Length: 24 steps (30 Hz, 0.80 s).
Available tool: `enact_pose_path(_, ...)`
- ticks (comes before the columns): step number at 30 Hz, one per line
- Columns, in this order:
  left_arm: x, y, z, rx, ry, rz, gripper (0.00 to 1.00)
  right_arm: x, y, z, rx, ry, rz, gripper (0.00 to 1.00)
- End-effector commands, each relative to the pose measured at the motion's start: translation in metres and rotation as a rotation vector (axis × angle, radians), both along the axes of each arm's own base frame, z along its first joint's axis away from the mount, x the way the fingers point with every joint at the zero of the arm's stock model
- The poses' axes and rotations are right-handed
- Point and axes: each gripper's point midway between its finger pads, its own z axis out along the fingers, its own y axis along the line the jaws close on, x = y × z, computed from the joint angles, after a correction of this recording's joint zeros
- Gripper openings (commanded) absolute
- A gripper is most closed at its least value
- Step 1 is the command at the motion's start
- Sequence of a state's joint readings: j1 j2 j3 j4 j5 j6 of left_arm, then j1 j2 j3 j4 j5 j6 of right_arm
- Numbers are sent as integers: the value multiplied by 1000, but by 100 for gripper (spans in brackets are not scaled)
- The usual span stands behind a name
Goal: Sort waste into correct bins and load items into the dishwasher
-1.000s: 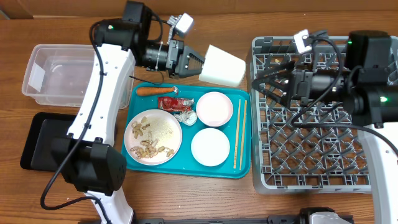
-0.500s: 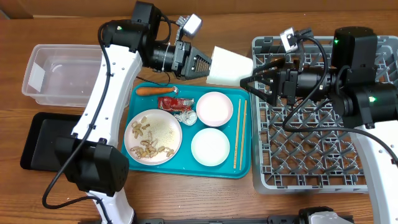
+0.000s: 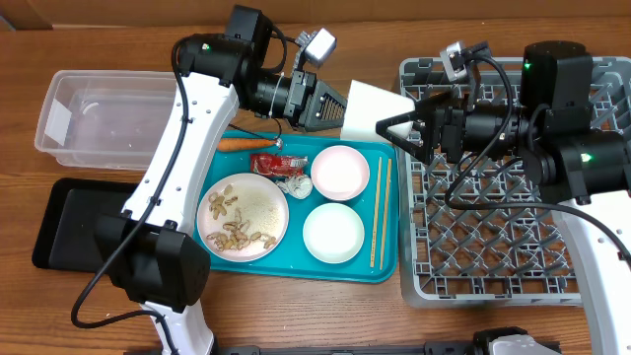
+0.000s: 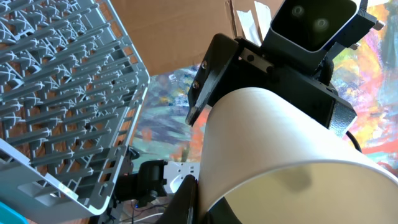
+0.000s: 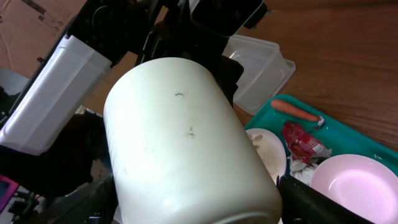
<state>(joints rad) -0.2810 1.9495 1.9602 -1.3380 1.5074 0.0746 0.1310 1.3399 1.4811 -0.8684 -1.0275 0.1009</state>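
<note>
Overhead view. A white cup (image 3: 370, 110) is being held on its side in mid-air, between the teal tray (image 3: 386, 268) and the grey dish rack (image 3: 503, 232). It is being carried by the left gripper (image 3: 338, 110), whose fingers are being kept clamped on one end of the cup. Compared with a second ago, the cup is being presented nearer the rack. The right gripper (image 3: 399, 120), then over the rack, is now being set around the cup's other end. Its fingers are being held wide apart on either side; whether they are already pressing cannot be told. A handover for loading is judged to be under way.

Being left on the teal tray:
- one plate (image 3: 258, 202) of peanut scraps (image 3: 235, 235)
- two small bowls (image 3: 338, 171)
- one pair of chopsticks (image 3: 380, 212)
- one carrot (image 3: 242, 144)
- one red wrapper (image 3: 268, 161)
- one foil ball (image 3: 294, 183)

One clear tub (image 3: 99, 120) and one black tray (image 3: 61, 225) are standing at the left.
</note>
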Motion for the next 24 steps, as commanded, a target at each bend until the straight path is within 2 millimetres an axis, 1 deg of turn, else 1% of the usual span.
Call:
enact_pose_path(1,-7,-2,18,-83,-30,-28,4,-4,3,9,22,-33,42,80)
enact_pose_path(6,-7,-2,18,-83,-33,-28,4,-12,6,15,60,-35,90,70)
enact_pose_path(8,-6,-2,18,-83,-34,-28,4,-13,7,16,63,-35,95,69)
enact_pose_path(10,-6,-2,18,-82,-34,-27,4,-13,7,16,63,-35,95,64)
enact_pose_path(11,-6,-2,18,-82,-33,-27,6,-13,7,16,63,-36,95,62)
enact_pose_path(12,-6,-2,18,-82,-33,-27,14,-12,7,16,63,-37,95,61)
enact_pose_path(13,-6,-2,18,-82,-32,-27,26,-12,7,16,63,-40,95,61)
enact_pose_path(14,-6,-2,18,-82,-32,-27,43,-12,7,17,63,-41,94,61)
enact_pose_path(15,-6,-2,18,-82,-32,-27,55,-13,7,17,63,-43,94,61)
enact_pose_path(16,-6,-1,18,-81,-31,-26,64,-12,6,17,61,-46,91,61)
enact_pose_path(17,-6,-1,18,-80,-29,-26,68,-12,6,17,55,-51,82,61)
enact_pose_path(19,-6,-1,18,-81,-29,-25,70,-10,4,16,39,-59,61,61)
enact_pose_path(20,-6,-1,18,-80,-29,-25,73,-9,2,16,29,-64,48,61)
enact_pose_path(21,-6,-1,18,-81,-28,-25,89,-8,1,16,17,-70,32,61)
enact_pose_path(24,-5,0,18,-81,-29,-21,92,-3,-8,15,-30,-90,-40,60)
